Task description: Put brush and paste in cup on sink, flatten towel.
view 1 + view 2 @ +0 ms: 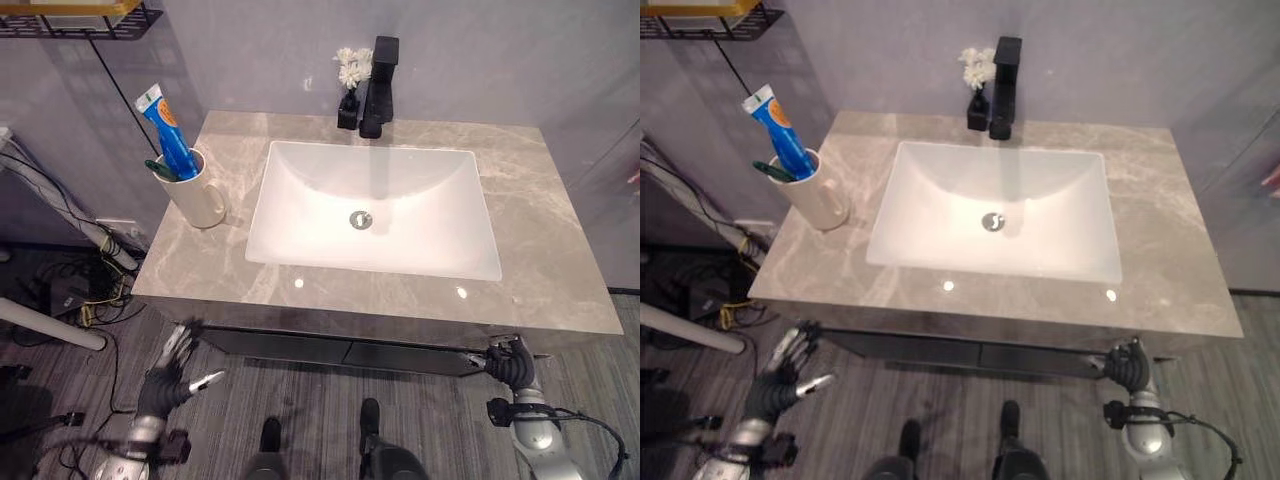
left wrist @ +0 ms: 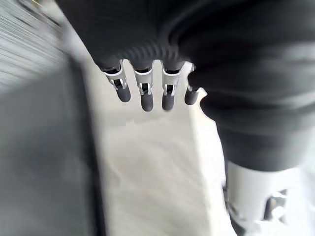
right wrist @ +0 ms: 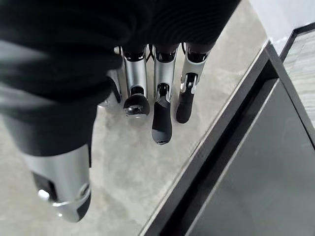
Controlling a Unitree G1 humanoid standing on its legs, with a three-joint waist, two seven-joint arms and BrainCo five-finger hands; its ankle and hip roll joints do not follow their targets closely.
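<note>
A cream cup [image 1: 198,195] stands on the grey marble counter [image 1: 545,235], left of the white sink [image 1: 440,225]. A blue toothpaste tube [image 1: 166,132] sticks up out of the cup, and a dark green brush [image 1: 160,170] leans in it beside the tube. My left hand [image 1: 168,372] hangs below the counter's front left corner with fingers [image 2: 142,93] spread and straight, holding nothing. Under the front right edge my right hand [image 1: 510,365] hangs with relaxed fingers [image 3: 160,110], empty, near the dark cabinet front [image 3: 256,172].
A black faucet [image 1: 378,85] and a small vase of white flowers [image 1: 351,75] stand behind the sink. A dark wire shelf [image 1: 85,20] hangs on the wall at the upper left. White table legs stand and cables lie on the floor at the left.
</note>
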